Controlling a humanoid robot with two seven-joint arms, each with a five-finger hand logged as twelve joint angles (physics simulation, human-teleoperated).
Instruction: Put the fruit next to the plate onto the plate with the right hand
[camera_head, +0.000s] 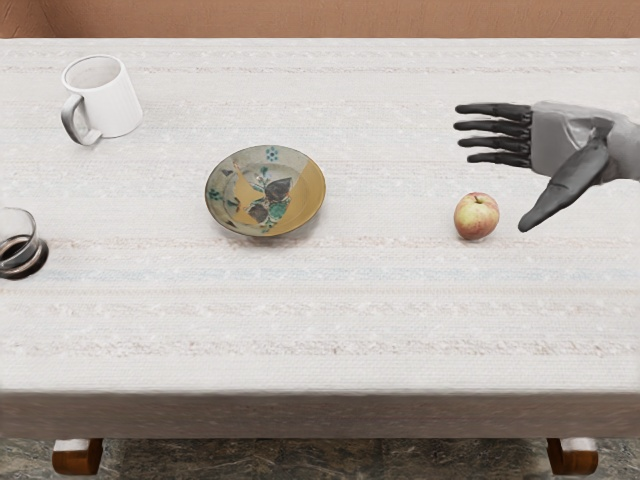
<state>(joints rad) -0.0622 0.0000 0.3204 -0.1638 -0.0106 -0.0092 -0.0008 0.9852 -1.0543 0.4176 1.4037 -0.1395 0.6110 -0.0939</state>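
A red-and-yellow apple (476, 216) stands on the table to the right of a round plate (265, 190) painted with leaves on an ochre ground. My right hand (505, 160) comes in from the right edge, above and slightly right of the apple, with its dark fingers spread flat toward the left and the thumb pointing down. It holds nothing and does not touch the apple. The plate carries nothing.
A white mug (100, 97) stands at the back left. A small glass (17, 243) on a dark coaster sits at the left edge. The pale wooden table's front edge (320, 392) runs across the lower part of the view.
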